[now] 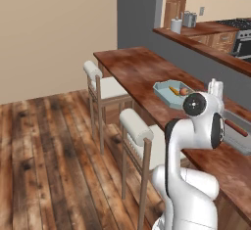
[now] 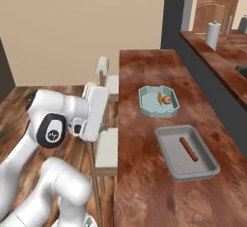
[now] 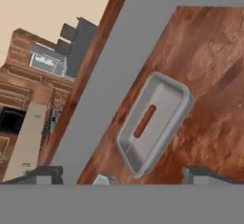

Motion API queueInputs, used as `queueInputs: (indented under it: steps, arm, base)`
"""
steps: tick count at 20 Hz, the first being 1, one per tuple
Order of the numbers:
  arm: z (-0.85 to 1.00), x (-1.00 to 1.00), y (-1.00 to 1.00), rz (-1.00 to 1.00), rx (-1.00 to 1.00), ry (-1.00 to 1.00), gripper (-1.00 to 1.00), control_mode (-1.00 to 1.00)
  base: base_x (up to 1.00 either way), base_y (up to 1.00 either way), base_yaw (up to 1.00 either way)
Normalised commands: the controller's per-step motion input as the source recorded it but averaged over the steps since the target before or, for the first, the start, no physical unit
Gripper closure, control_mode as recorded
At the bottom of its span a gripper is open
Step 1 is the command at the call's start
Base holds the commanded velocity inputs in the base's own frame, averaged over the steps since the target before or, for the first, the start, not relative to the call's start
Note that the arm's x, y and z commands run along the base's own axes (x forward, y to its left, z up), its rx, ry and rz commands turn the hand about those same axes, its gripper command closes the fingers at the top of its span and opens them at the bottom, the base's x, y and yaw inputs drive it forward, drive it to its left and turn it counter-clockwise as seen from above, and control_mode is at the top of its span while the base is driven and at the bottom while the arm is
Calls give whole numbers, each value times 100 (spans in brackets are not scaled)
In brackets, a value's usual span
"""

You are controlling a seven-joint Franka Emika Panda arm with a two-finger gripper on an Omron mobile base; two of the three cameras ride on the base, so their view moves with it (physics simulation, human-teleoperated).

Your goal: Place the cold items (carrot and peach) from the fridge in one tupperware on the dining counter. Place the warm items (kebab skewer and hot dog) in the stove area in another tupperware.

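Seen from the right base camera, the white arm (image 2: 58, 124) fills the left, at nine o'clock. The gripper (image 3: 125, 173) has its fingers spread wide (nothing between them) and hangs left of the counter (image 2: 144, 71). Right of the arm, at centre, a blue tub (image 2: 158, 101) holds the carrot (image 2: 160, 96) and peach (image 2: 167, 99). Toward five o'clock, near the blue one, a grey tub (image 2: 186, 152) holds the hot dog (image 2: 188, 148). A paper towel roll (image 2: 212, 34) stands at one o'clock.

From the left base camera, the arm hides part of the grey tupperware (image 1: 240, 143).
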Motion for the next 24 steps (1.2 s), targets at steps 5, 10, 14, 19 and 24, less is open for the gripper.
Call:
queueInputs:
  steps: [5, 10, 14, 19, 24]
  arm:
    - [0, 17, 53, 39, -41, 56, -100, -100]
    - [-23, 10, 25, 44, -39, 57, -100, -100]
    - [-69, -10, -25, 54, -3, 27, -100, -100]
    - [-76, -3, -10, 37, 1, 12, -100, -100]
    - [-34, 0, 23, 9, -7, 5, -100, -100]
  base:
    - [0, 0, 0]
    - [0, 0, 0]
    - [0, 0, 0]
    - [0, 0, 0]
    - [0, 0, 0]
